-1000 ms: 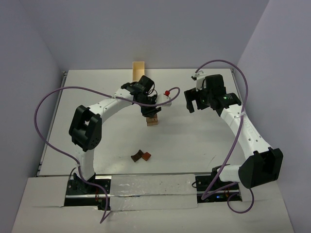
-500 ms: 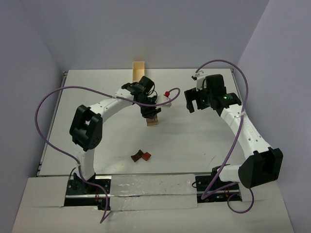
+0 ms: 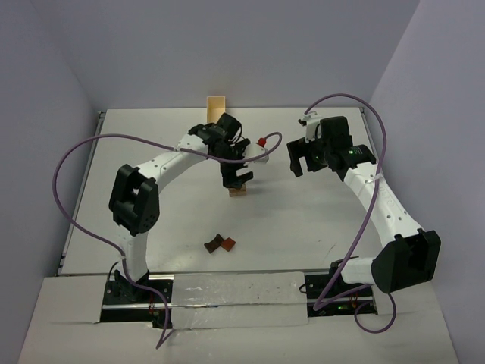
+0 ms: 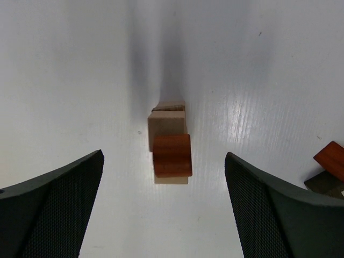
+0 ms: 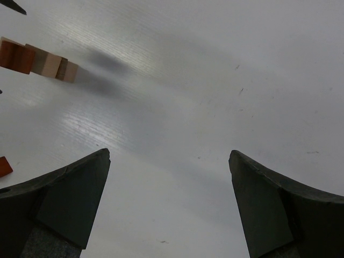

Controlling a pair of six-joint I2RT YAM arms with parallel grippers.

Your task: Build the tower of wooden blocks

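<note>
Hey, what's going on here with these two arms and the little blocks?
The robot is stacking wooden blocks into a small tower. The left end effector hangs open right above it, gripping nothing; a reddish-brown block sits on top of tan ones. The right end effector hovers open and empty off to the side. A few loose blocks lie apart from the tower.

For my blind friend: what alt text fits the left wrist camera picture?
Seen from above, a small tower of wood blocks, a reddish-brown block on top, stands on a white table. Two dark fingers stand wide apart either side, touching nothing; loose blocks lie at the right edge.
</note>
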